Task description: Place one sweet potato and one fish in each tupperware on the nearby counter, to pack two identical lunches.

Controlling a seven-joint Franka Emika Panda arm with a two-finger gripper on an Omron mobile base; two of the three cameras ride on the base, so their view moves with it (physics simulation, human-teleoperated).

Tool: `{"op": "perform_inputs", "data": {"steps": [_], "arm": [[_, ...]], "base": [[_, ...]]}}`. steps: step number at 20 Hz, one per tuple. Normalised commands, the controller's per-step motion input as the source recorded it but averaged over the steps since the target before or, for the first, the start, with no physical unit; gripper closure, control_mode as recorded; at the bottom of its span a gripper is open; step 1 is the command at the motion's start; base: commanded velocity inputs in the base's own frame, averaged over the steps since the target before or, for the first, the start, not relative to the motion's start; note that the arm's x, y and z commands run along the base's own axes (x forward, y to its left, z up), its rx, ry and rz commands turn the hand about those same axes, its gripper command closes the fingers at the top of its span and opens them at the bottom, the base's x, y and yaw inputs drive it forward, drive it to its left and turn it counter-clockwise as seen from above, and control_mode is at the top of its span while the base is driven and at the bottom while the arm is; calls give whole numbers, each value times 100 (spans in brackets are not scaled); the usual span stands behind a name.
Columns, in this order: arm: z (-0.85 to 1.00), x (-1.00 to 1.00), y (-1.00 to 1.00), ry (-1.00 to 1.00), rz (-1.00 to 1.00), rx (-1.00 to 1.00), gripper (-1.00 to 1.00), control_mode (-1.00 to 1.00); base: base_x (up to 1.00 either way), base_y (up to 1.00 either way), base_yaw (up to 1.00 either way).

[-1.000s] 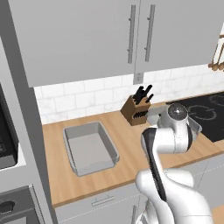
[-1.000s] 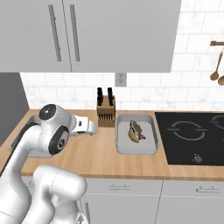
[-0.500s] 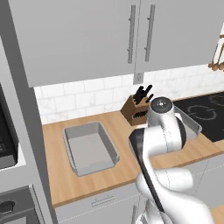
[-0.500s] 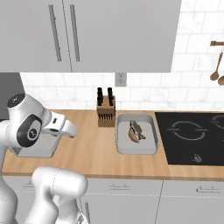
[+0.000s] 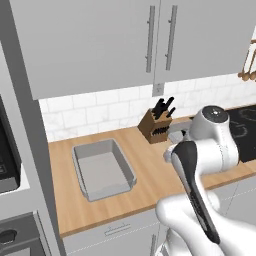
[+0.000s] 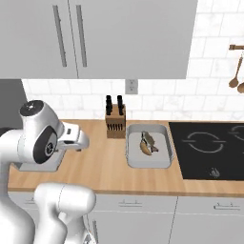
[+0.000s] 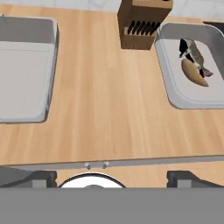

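Where it lies upper right in the hand view, orange-brown tapered sweet potato [image 7: 194, 74] runs diagonally beside slender grey fish [image 7: 193, 53]; gripper [image 7: 112, 177] jaws wide, empty.

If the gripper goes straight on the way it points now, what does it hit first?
Probably bare counter, between the empty tupperware and the filled one. The open gripper carries nothing; depth is uncertain.

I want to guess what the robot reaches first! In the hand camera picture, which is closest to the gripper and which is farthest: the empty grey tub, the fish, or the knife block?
From the open gripper at the bottom:
1. Empty tupperware, at the left.
2. Fish, in the right tub.
3. Knife block, top middle, farthest.
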Motion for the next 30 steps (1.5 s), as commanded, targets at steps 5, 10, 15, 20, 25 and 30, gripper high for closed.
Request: {"op": "perform_inputs", "data": {"steps": [5,10,15,20,25,30], "arm": [[-35,-50,-19,-26,13,4,-100,-100],[-45,-39,17,-20,0,-2,-100,100],[0,0,0,0,0,0,-100,100],[0,0,0,0,0,0,-100,100],[0,0,0,0,0,0,-100,100],[0,0,0,0,0,0,-100,100]], "base": [[0,0,0],[-15,6,0],[-93,29,0],[-94,54,7],[-57,100,13],[-27,100,17]]}}
